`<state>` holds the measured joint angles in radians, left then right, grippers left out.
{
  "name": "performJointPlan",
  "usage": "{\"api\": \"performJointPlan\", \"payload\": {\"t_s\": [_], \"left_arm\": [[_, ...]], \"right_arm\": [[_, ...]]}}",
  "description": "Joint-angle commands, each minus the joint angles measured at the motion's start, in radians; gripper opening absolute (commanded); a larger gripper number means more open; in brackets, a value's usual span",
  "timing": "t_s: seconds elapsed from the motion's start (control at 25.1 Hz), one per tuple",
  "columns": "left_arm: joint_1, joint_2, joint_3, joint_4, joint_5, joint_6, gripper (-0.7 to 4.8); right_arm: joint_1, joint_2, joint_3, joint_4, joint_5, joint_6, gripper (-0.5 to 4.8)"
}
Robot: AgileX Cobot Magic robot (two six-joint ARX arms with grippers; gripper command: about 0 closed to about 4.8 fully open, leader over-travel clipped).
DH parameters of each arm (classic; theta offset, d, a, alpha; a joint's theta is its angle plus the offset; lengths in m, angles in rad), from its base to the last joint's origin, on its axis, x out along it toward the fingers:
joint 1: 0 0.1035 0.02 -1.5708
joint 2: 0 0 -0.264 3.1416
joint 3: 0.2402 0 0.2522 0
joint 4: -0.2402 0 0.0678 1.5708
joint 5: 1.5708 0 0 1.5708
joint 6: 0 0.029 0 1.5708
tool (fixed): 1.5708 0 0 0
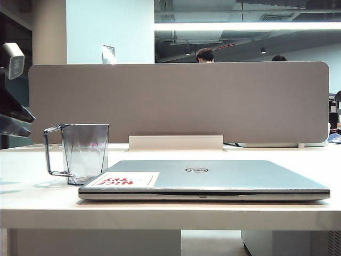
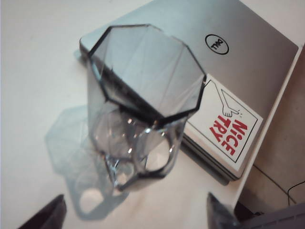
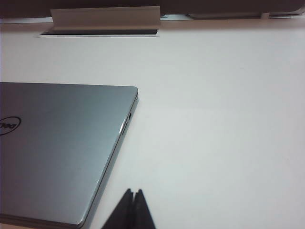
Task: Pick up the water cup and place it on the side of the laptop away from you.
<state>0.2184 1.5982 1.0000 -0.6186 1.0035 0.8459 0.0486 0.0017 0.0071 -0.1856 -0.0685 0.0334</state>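
Note:
The water cup (image 1: 85, 152), a clear grey-tinted faceted mug, stands upright on the white table (image 1: 32, 202) at the laptop's left side, its thin handle (image 1: 50, 152) turned left. From the left wrist view I look down into the water cup (image 2: 143, 71); its handle (image 2: 152, 160) points toward the camera. The closed silver laptop (image 1: 213, 178) lies flat with its white sticker (image 1: 128, 180) beside the cup. My left gripper (image 2: 136, 214) is open and apart from the cup, with nothing between its fingers; it hangs at the left edge as the left gripper (image 1: 21, 120). My right gripper (image 3: 133, 193) is shut and empty, near the laptop (image 3: 62, 148).
A grey partition panel (image 1: 181, 101) runs along the back of the table. A white cable cover (image 1: 176, 142) sits at its foot behind the laptop. People sit beyond the panel. The table's front edge (image 1: 170, 216) is close to the laptop.

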Motion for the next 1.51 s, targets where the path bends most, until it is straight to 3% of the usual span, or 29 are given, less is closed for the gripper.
{"api": "performJointPlan", "payload": {"t_s": [0.04,0.24,0.4,0.56,1.0,1.24,1.51], "left_arm": [[-0.044,0.034,0.001,0.067,0.007,0.018,3.71],[-0.109,0.116,0.001,0.072,-0.077,0.018,3.65],[-0.115,0.143,0.001,0.05,-0.079,0.018,2.87],[-0.115,0.142,0.002,0.052,0.0,0.018,2.73],[-0.116,0.142,0.002,0.013,0.043,0.01,2.63],[-0.118,0.142,0.002,-0.035,0.101,0.011,1.68],[-0.153,0.142,0.001,-0.061,0.094,0.011,1.42]], "right_arm": [[0.0,0.0,-0.003,0.006,-0.005,0.0,-0.08],[0.0,0.0,-0.003,0.006,-0.004,0.0,-0.08],[0.0,0.0,-0.003,0.006,-0.005,0.0,-0.08],[0.0,0.0,-0.003,0.005,-0.004,0.0,-0.08],[0.0,0.0,-0.003,0.005,-0.005,0.0,-0.08],[0.0,0.0,-0.003,0.005,-0.005,0.0,-0.08],[0.0,0.0,-0.003,0.005,-0.005,0.0,-0.08]]}}
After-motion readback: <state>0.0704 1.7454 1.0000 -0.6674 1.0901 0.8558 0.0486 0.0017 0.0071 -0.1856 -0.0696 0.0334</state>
